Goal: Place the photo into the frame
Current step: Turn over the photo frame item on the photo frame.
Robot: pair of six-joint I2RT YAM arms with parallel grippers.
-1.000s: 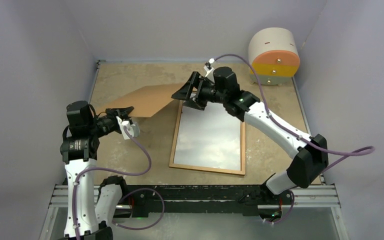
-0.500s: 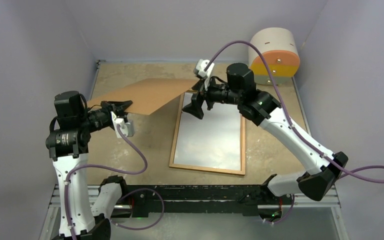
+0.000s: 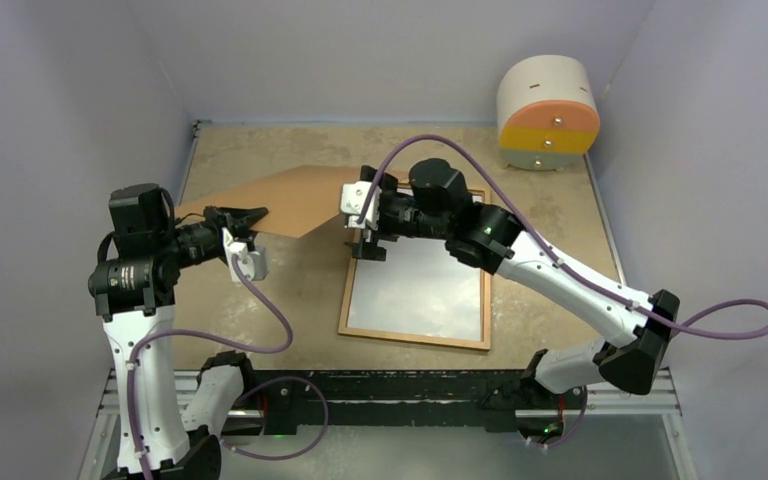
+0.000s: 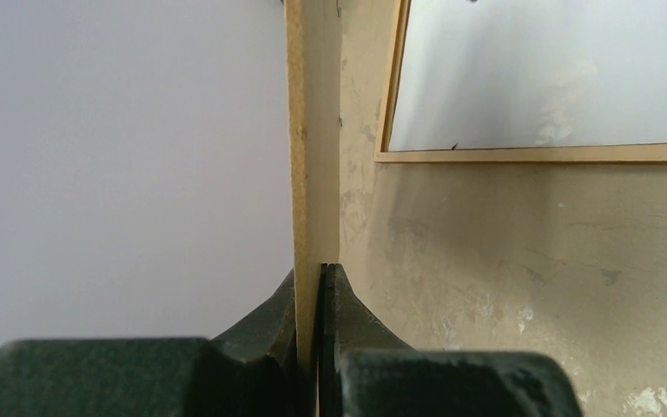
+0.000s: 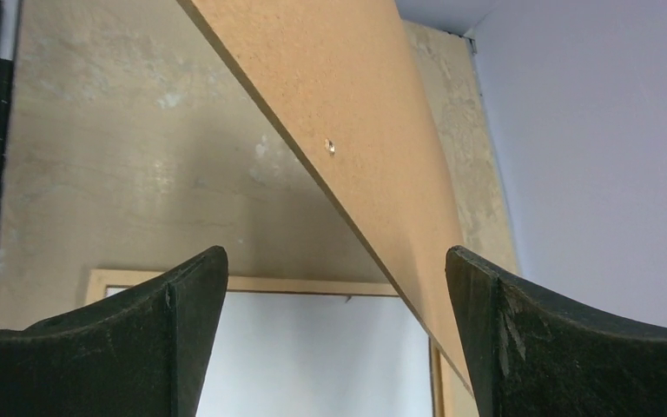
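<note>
Left jaws pinch the plain brown backing board (image 3: pixel 285 198), tilted in the air; right jaws stand wide beside it. The pale glossy photo (image 3: pixel 420 285) seems to lie in the orange-brown wooden frame (image 3: pixel 415 338) on the desk (image 3: pixel 300 290). Pinched at one edge only, the board may land crooked.

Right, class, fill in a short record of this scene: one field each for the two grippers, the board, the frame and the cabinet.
Left gripper: shut on the edge of the thin plain brown backing board
Right gripper: open, near the board's other end, not gripping
Board: held up off the tan table, tilted
Orange-brown wooden picture frame: flat on the table, pale glossy surface inside
Round white cabinet with orange and yellow drawers: far right corner
</note>
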